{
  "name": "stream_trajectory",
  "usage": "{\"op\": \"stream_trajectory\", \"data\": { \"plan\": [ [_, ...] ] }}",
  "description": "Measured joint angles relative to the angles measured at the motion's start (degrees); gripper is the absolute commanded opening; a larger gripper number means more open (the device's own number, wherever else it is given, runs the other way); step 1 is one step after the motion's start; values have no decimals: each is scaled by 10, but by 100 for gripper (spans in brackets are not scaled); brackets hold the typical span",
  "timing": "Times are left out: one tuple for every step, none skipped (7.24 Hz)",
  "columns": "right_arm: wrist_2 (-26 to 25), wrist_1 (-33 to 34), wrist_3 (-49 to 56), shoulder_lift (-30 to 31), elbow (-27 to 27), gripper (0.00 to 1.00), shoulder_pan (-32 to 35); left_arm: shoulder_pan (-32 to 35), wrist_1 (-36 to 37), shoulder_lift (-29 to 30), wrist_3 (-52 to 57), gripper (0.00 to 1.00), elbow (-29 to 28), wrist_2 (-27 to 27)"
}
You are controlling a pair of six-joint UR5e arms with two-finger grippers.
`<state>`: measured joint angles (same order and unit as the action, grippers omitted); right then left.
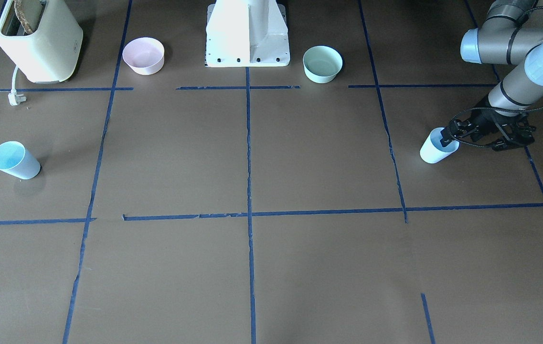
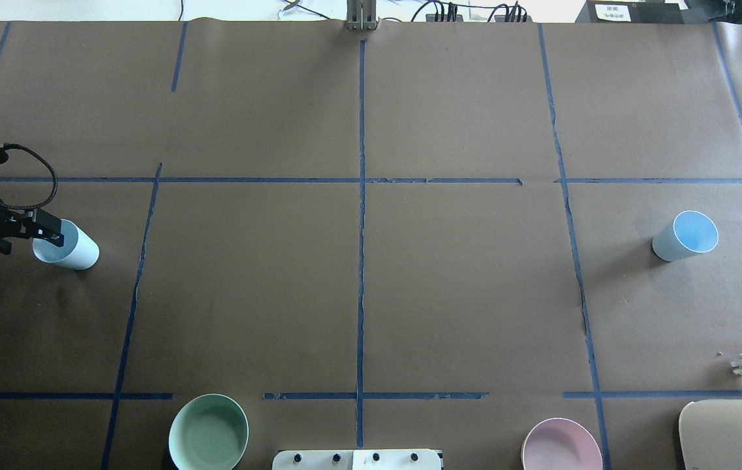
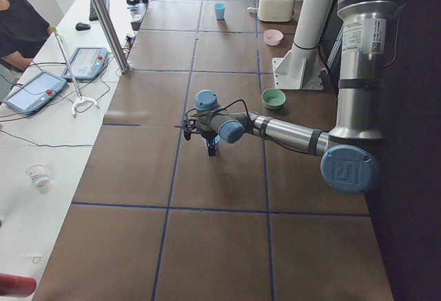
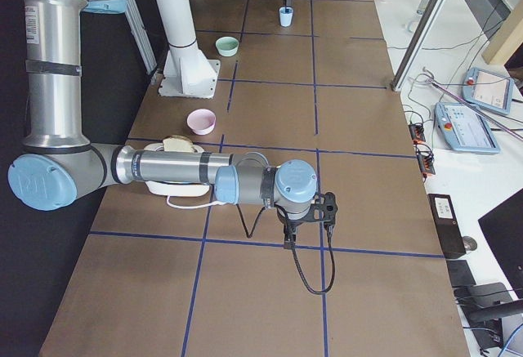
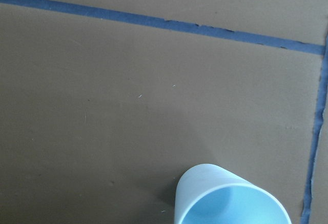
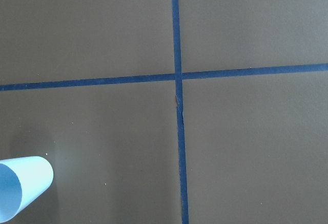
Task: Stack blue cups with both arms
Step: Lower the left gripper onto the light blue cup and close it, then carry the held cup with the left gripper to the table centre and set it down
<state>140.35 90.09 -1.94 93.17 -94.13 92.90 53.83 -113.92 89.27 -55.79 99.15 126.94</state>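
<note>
One blue cup (image 2: 77, 250) stands upright at the table's left side. It also shows in the front view (image 1: 436, 149) and the left wrist view (image 5: 230, 198). My left gripper (image 2: 51, 234) is at its rim with a fingertip over the mouth. I cannot tell whether it presses the wall. The other blue cup (image 2: 685, 235) stands free at the right side. It also shows in the front view (image 1: 15, 160) and the right wrist view (image 6: 20, 185). My right gripper (image 4: 288, 238) points down over bare table, apart from that cup. I cannot tell whether it is open.
A pale green bowl (image 2: 209, 432) and a pale pink bowl (image 2: 561, 446) stand near the white pedestal base (image 1: 247, 33). A cream toaster (image 1: 37, 40) with its plug (image 1: 15, 98) is at the robot's right. A person sits at the side desk (image 3: 21, 29).
</note>
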Motion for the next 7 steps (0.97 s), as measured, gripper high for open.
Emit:
{"op": "stream_trajectory", "data": {
  "plan": [
    [0, 0, 0, 0, 0, 100, 0, -4, 0, 0, 0, 1, -2, 0],
    [0, 0, 0, 0, 0, 100, 0, -5, 0, 0, 0, 0, -3, 2],
    [0, 0, 0, 0, -1, 100, 0, -5, 2, 1, -1, 0, -1, 5],
    [1, 0, 0, 0, -1, 100, 0, -5, 6, 1, -2, 0, 5, 11],
    [1, 0, 0, -1, -1, 100, 0, -3, 11, 2, -2, 0, 15, 27],
    [1, 0, 0, -1, -1, 100, 0, 2, 39, 11, -2, 0, 34, 45],
    [2, 0, 0, -2, -1, 100, 0, 5, 103, 44, -2, 0, 59, 54]
  ]
}}
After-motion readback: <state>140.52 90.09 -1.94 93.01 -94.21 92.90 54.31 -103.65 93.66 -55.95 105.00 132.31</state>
